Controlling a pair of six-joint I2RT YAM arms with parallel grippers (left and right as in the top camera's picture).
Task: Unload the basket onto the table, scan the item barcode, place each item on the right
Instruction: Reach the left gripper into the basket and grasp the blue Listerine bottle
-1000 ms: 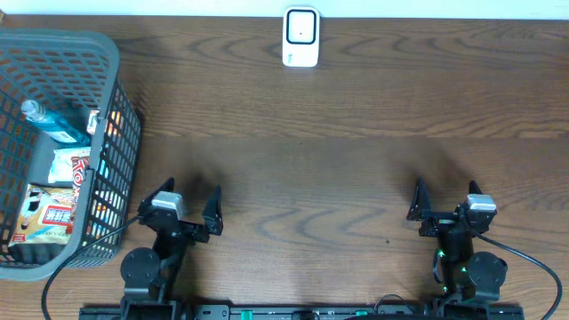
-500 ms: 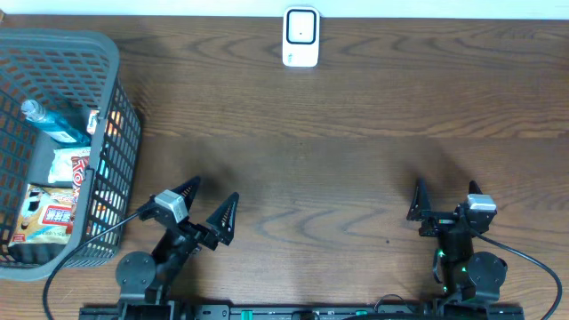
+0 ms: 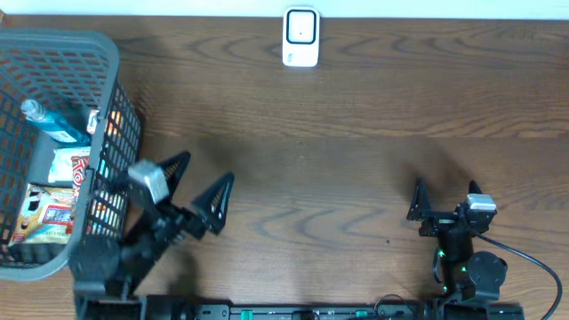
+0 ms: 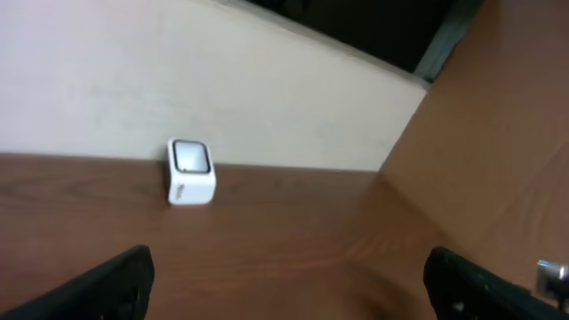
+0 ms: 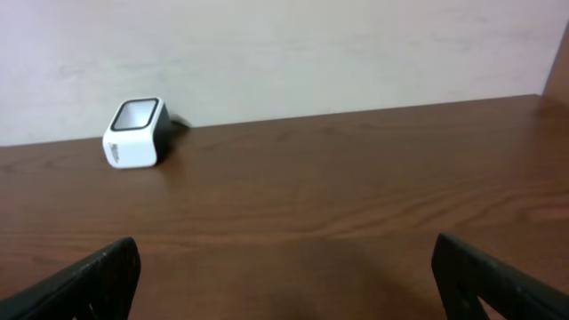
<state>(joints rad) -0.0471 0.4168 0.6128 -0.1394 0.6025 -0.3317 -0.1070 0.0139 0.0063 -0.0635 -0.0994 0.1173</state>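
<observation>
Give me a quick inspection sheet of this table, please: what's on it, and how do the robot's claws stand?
Surface: brown wood table.
Job's things: white scanner at the far edge; grey basket at left, holding a blue bottle and snack packets.
Clutter: nothing seen.
Grippers: left gripper open, empty, beside the basket; right gripper open, empty.
Cables: black cable by the right arm.
Surroundings: pale wall behind the table.

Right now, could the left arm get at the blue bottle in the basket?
Probably yes. The left gripper is open right beside the basket, whose top is uncovered, and the blue bottle lies in plain view inside. It would have to go over the rim first.
</observation>
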